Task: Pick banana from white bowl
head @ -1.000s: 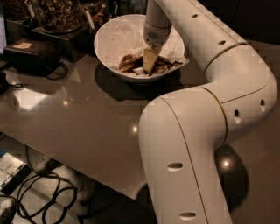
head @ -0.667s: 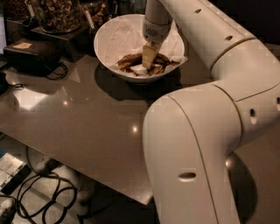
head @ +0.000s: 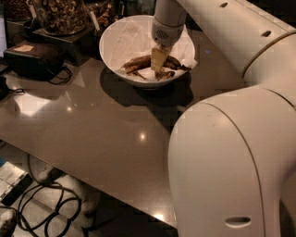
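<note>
The white bowl (head: 115,41) stands on the table at the back, lined with crumpled white napkin. The banana (head: 136,63), long and mostly dark brown, is held just above the bowl's bottom from left to right. My gripper (head: 158,61) reaches straight down into the bowl from the arm's wrist (head: 166,23), and its tip is at the banana's middle, holding it. The part of the banana behind the gripper is hidden.
Glass jars of nuts (head: 60,14) stand on a dark stand behind the bowl at the left. A black box with a cord (head: 32,58) sits at the far left. My arm's large white links (head: 231,162) fill the right side. Cables (head: 41,203) lie on the floor below the table's front edge.
The arm's large near link has swung closer and fills more of the view. The gripper has risen a little in the bowl at the banana's middle. The banana has been lifted a little.
</note>
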Controlling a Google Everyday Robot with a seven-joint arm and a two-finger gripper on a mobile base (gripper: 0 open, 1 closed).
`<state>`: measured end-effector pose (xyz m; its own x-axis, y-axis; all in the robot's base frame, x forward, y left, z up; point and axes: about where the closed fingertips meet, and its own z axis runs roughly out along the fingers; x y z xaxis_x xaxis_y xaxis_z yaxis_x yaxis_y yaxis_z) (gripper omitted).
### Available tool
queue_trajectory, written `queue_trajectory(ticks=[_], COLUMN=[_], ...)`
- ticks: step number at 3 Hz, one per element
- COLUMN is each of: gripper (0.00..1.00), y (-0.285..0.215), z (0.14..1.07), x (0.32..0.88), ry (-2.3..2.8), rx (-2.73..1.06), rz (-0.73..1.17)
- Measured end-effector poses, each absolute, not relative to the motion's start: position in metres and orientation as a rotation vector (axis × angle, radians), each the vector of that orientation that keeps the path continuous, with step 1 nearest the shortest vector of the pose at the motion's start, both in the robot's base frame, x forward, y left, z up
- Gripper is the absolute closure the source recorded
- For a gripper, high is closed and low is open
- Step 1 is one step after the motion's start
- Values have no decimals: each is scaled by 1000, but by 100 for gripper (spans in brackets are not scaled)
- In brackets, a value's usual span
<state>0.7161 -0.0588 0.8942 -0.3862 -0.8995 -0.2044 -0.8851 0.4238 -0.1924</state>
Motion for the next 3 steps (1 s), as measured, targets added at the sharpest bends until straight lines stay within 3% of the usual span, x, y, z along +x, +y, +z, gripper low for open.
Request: queue_trajectory(ticks=[1,3], gripper=[100,100], y=[-56,-47], z=[903,945], x=[713,651], ry=[2377,2247], rx=[-1541,-1486], rz=[-88,-95])
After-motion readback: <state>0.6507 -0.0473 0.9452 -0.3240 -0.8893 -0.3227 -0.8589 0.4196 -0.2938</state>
